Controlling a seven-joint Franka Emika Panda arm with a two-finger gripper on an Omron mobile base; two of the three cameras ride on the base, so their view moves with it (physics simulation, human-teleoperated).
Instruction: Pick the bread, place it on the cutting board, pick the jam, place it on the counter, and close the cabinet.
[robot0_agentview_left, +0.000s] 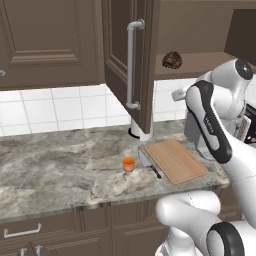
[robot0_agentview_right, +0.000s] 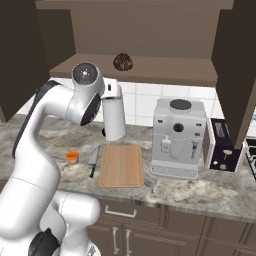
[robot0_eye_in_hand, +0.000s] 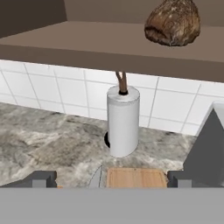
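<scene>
Brown crusty bread (robot0_agentview_right: 123, 62) sits on the open cabinet (robot0_agentview_left: 131, 65) shelf, at twelve o'clock above the cutting board (robot0_agentview_right: 121, 165) in the right base view. On the counter (robot0_agentview_left: 55, 170), the orange jam (robot0_agentview_left: 129, 164) stands at nine o'clock from the board, a knife (robot0_agentview_left: 148, 163) between them. A paper towel roll (robot0_eye_in_hand: 123, 120) stands behind the board, a coffee machine (robot0_agentview_right: 177, 139) and toaster (robot0_agentview_right: 220, 146) at three o'clock. The gripper (robot0_eye_in_hand: 112, 178) fingers are spread apart, holding nothing.
</scene>
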